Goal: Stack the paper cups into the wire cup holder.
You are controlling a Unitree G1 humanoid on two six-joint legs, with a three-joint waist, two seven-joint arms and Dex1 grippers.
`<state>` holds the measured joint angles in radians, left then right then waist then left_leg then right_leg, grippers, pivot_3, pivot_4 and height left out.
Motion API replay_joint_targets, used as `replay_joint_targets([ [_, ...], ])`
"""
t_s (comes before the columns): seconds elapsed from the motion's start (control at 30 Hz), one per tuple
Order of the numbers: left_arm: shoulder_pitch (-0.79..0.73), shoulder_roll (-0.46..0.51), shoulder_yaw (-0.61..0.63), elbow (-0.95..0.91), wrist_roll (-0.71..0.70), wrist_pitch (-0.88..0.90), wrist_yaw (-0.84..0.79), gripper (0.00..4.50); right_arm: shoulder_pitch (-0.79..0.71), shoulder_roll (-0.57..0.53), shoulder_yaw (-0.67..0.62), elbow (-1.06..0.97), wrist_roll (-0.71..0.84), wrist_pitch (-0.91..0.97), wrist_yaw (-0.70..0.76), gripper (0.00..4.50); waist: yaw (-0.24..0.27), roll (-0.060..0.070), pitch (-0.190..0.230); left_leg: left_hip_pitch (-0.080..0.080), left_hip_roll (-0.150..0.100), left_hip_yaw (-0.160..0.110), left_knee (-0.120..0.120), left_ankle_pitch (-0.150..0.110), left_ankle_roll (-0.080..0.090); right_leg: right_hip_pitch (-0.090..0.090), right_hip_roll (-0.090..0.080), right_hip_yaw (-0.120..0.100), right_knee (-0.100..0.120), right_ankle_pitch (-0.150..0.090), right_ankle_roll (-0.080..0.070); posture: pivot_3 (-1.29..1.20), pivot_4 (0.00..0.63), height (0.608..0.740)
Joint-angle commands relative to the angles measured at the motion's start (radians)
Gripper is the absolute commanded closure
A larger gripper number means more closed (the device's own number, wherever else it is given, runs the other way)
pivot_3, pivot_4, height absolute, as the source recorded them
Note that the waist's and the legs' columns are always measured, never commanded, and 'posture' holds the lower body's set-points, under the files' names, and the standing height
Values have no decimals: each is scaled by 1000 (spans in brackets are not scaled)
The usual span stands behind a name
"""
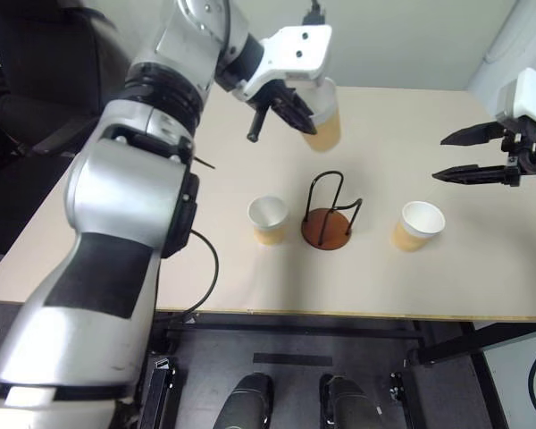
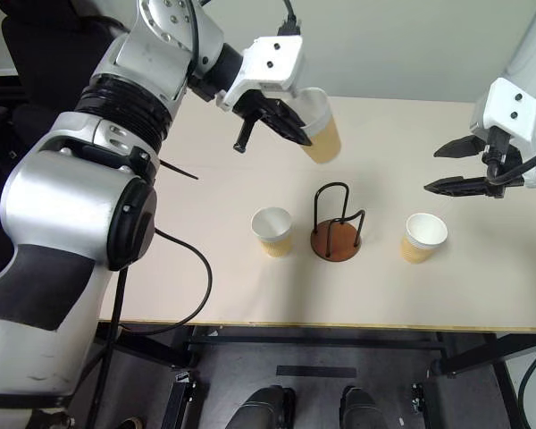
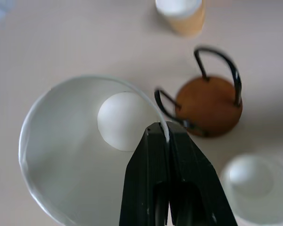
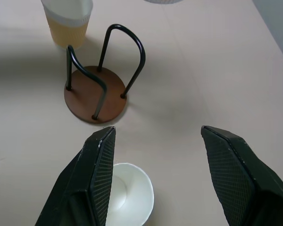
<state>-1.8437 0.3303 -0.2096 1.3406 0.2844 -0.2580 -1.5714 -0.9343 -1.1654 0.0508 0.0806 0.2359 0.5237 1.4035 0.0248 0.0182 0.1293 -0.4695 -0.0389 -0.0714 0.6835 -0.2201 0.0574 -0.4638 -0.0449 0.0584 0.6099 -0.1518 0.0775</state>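
Pale table [image 1: 116, 259], cup aloft above the wire cup holder [image 1: 329, 217]
We note, left to right: one paper cup [image 1: 269, 220] standing left of the holder; left gripper [image 1: 281, 114] clenched on a raised cup's [image 1: 325, 128] rim; another cup [image 1: 417, 225] right; right gripper [image 1: 462, 154] partly open, grasping nothing

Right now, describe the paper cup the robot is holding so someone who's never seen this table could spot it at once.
Start at the pale table and find the wire cup holder near its middle. Two paper cups stand on the tabletop either side of it. The one you want is the paper cup in the air above and behind the holder, tilted, its rim pinched by the left gripper.
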Motion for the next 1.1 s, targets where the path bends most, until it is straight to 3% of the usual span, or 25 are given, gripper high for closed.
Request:
replay_joint_targets([
  [0.03, -42, -17, 6, -25, -42, 5, -43, 4474, -19, -38, -29, -10, -3, -9, 12, 1607, -1, 0, 0, 0, -1, 1, 0, 0, 0, 0, 1, -1, 0, 0, 0, 0, 150, 740],
  [0.23, -27, -52, -65, -25, -122, 11, -43, 4474, 11, -67, -46, -33, 10, 9, 17, 1607, 1, 0, 0, -1, -1, 2, 3, -1, 2, 1, 0, -1, 0, 0, 2, 0, 150, 740],
  [0.77, 78, -39, -398, -126, -382, 20, -43, 4474, 36, -86, -54, -66, 25, 24, 10, 1607, 5, 1, 0, -1, -2, 1, 17, -4, 7, 7, -1, 1, 1, 4, 8, 0, 150, 740],
  [1.1, 103, -31, -504, -141, -430, -8, -43, 4474, 64, -85, -65, -89, 33, 29, -1, 1607, 6, 1, 0, 0, -2, 2, 17, -4, 7, 8, 0, 0, 1, 4, 8, 0, 150, 740],
])
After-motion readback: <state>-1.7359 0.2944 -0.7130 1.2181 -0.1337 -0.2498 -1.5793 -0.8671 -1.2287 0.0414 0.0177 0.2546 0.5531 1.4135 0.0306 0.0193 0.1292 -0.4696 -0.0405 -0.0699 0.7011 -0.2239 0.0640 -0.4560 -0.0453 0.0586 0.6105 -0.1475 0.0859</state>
